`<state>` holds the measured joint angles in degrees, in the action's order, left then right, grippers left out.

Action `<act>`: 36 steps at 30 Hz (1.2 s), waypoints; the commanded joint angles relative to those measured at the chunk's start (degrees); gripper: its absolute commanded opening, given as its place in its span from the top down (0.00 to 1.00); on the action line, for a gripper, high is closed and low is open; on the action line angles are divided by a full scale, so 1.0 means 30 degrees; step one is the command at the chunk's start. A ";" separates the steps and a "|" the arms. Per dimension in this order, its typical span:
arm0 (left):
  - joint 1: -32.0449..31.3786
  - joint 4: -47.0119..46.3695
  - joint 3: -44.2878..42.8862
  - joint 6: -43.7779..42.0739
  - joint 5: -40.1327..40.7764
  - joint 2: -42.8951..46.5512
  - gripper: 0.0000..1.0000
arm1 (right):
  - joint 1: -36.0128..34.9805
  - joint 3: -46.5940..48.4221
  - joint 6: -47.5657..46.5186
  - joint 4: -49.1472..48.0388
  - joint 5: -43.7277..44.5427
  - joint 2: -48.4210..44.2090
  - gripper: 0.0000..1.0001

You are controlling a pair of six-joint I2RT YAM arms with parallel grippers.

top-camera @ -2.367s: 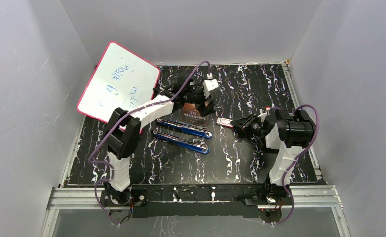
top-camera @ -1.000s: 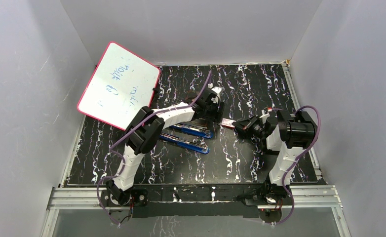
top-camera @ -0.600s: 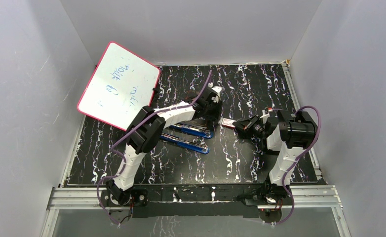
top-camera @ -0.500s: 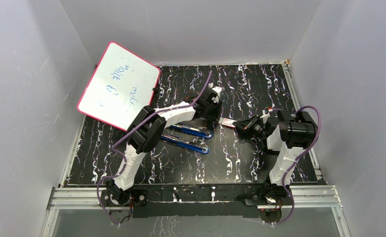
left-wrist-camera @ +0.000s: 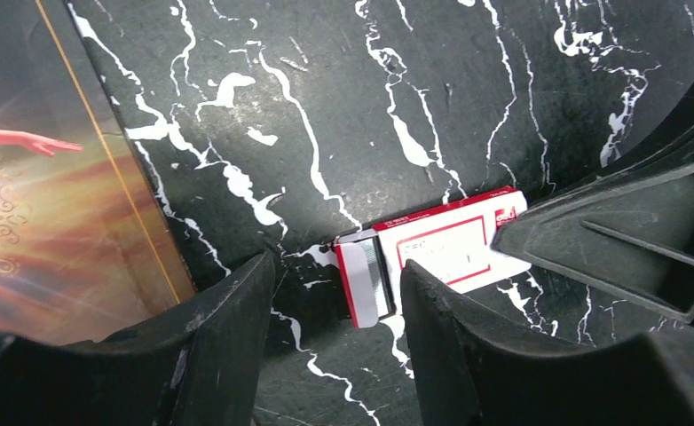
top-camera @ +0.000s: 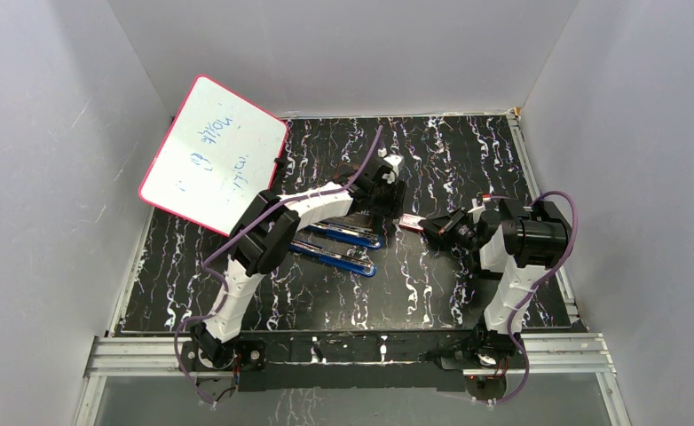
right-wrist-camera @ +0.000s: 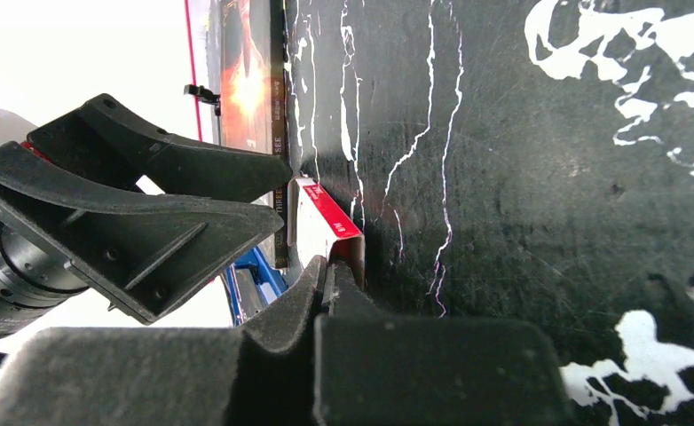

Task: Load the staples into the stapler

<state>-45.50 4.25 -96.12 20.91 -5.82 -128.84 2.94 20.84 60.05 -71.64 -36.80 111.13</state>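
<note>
Silvery staples (left-wrist-camera: pixel 367 282), one clump, poke from the single red-and-white box (left-wrist-camera: pixel 445 248), between the fingers of your half-open left gripper (left-wrist-camera: pixel 336 271); your right gripper (right-wrist-camera: pixel 329 272) pinches that box's other end.

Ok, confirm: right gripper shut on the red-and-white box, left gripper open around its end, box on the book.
Wrong: the left wrist view shows the red-and-white box on the table, beside the book. Correct: right gripper shut on it, left gripper open around its end.
</note>
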 commanded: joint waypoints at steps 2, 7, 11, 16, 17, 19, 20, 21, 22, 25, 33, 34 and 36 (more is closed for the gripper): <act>-0.0245 -0.0212 -0.0434 0.0133 -0.0484 0.0259 0.47 | 0.0104 -0.0070 -0.0317 -0.0430 0.0001 -0.0509 1.00; -0.0245 0.0069 -0.0450 -0.0006 -0.0204 -0.0013 0.53 | 0.0104 -0.0103 -0.0322 -0.0408 0.0019 -0.0512 1.00; -0.0240 0.0425 -0.0646 -0.0289 0.0042 -0.0204 0.59 | 0.0104 -0.0096 -0.0302 -0.0430 0.0019 -0.0533 1.00; -0.0236 0.0807 -0.0827 -0.0731 0.0512 -0.0275 0.65 | 0.0096 -0.0101 -0.0302 -0.0408 0.0027 -0.0540 1.00; -0.0237 0.0882 -0.0857 -0.0828 0.0617 -0.0243 0.67 | 0.0103 -0.0093 -0.0304 -0.0408 0.0020 -0.0540 1.00; -0.0249 0.0926 -0.0818 -0.0965 0.0853 -0.0142 0.70 | 0.0104 -0.0093 -0.0301 -0.0408 0.0006 -0.0540 1.00; -0.0246 0.0949 -0.0805 -0.1003 0.0945 -0.0083 0.71 | 0.0104 -0.0092 -0.0304 -0.0408 0.0018 -0.0566 1.00; -0.0245 0.0955 -0.0781 -0.1045 0.1019 -0.0040 0.72 | 0.0104 -0.0091 -0.0301 -0.0408 0.0019 -0.0561 1.00; -0.0245 0.0941 -0.0775 -0.1076 0.1068 0.0006 0.72 | 0.0104 -0.0095 -0.0302 -0.0408 0.0019 -0.0568 1.00; -0.0245 0.0848 -0.0666 -0.1080 0.1199 0.0161 0.73 | 0.0097 -0.0094 -0.0301 -0.0408 0.0018 -0.0591 1.00; -0.0245 0.0835 -0.0583 -0.1109 0.1225 0.0238 0.87 | 0.0104 -0.0077 -0.0333 -0.0394 0.0012 -0.0570 1.00; -0.0234 0.0860 -0.0571 -0.1135 0.1237 0.0231 0.88 | 0.0104 -0.0064 -0.0330 -0.0396 0.0015 -0.0569 1.00; -0.0244 0.0918 -0.0569 -0.1153 0.1292 0.0201 0.90 | 0.0104 -0.0077 -0.0347 -0.0381 0.0010 -0.0570 1.00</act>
<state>-46.00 5.43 -96.75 18.11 -2.94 -129.51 2.94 20.84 60.01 -71.61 -36.80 111.04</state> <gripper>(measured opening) 0.115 0.013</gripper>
